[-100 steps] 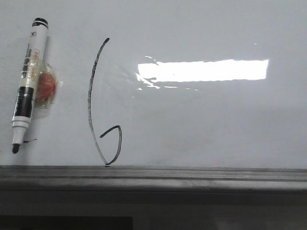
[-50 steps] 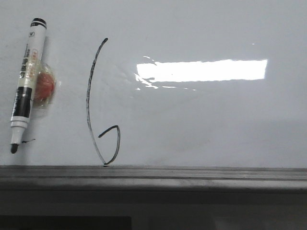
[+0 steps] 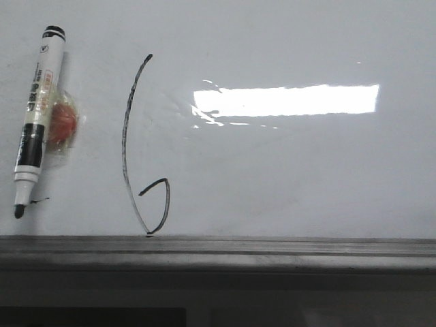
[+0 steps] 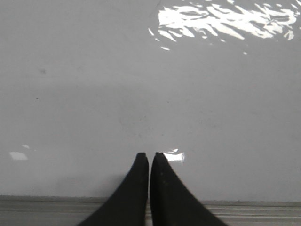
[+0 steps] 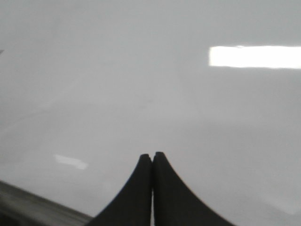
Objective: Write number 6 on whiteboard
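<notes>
The whiteboard [image 3: 293, 170] fills the front view, glossy pale grey with a bright rectangle of reflected light. The number 6 [image 3: 139, 146] is drawn on it in thin black line, a tall curved stroke with a small angular loop just above the grey rail [image 3: 218, 246]. A black and white marker [image 3: 37, 116] lies on the board at the left, uncapped, tip down. No gripper shows in the front view. My left gripper [image 4: 149, 155] is shut and empty over bare board [image 4: 141, 84]. My right gripper [image 5: 152, 155] is shut and empty over bare board [image 5: 117, 94].
A round red piece [image 3: 63, 122] in clear wrap sits behind the marker's middle. A tiny black smudge [image 3: 41, 200] lies beside the marker's tip. The rail also shows at the edge of the left wrist view [image 4: 47, 209].
The front view has shifted very slightly, so the marker and the 6 sit a few pixels further left. Nothing else has moved.
</notes>
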